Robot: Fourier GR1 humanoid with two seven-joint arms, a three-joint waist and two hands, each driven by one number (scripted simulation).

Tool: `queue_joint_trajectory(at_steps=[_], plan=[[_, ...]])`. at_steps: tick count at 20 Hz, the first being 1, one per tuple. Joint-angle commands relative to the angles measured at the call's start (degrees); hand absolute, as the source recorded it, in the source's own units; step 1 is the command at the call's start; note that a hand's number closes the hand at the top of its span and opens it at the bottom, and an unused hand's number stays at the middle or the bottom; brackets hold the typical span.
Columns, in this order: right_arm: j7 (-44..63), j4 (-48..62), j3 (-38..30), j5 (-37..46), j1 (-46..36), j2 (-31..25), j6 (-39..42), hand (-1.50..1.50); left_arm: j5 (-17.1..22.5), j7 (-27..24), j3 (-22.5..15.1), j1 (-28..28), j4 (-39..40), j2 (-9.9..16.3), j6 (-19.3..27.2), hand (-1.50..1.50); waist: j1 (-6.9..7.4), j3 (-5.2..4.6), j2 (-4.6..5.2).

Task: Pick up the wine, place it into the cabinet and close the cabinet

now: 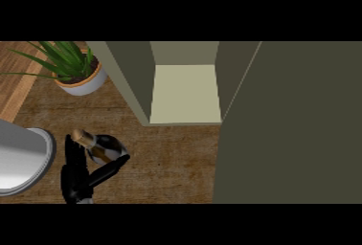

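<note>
Wine bottle (99, 146) sits down at about 8 o'clock on the wooden counter (170, 162), with the left hand (81, 167) open around it, fingers spread to either side of the body. Cabinet (185, 91) is open up at 12 o'clock, its door (290, 124) swung out at 3. Potted plant (74, 67) at 10, grey sink (21, 158) at 9.
</note>
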Motion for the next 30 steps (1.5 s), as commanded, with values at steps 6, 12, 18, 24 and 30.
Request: queue_joint_trajectory(at_steps=[6, 12, 18, 24, 30], plan=[[4.9, -15.9, -0.8, -4.1, 4.9, -2.2, 0.5, -1.50, 11.2, -10.2, 1.2, -1.2, 7.2, -0.2, -3.4, -1.50, -0.02, -0.01, -0.09], [5.7, -13.4, -4.0, -6.7, 2.5, -2.6, 1.1, -1.50, 19.7, -17.3, 1.6, -6.5, 14.4, -0.2, -4.6, -1.50, 0.11, -0.01, 0.11], [3.6, -13.3, -3.0, -5.5, 4.4, -1.8, 1.0, -1.50, 23.4, -20.6, 4.4, -6.7, 18.1, -0.2, -12.0, -1.50, 0.11, 0.03, 0.07], [8.5, -14.1, 1.9, -0.8, 1.2, -0.2, -1.5, -1.50, 26.6, -21.7, 1.3, -11.9, 21.0, -0.2, -8.5, -1.50, 0.12, -0.01, -0.04], [7.3, -14.0, -5.5, -8.1, 2.3, -3.0, 1.7, -1.50, 25.5, -23.4, 3.7, -16.0, 26.5, 0.1, -11.7, 1.50, 0.09, 0.06, 0.13]])
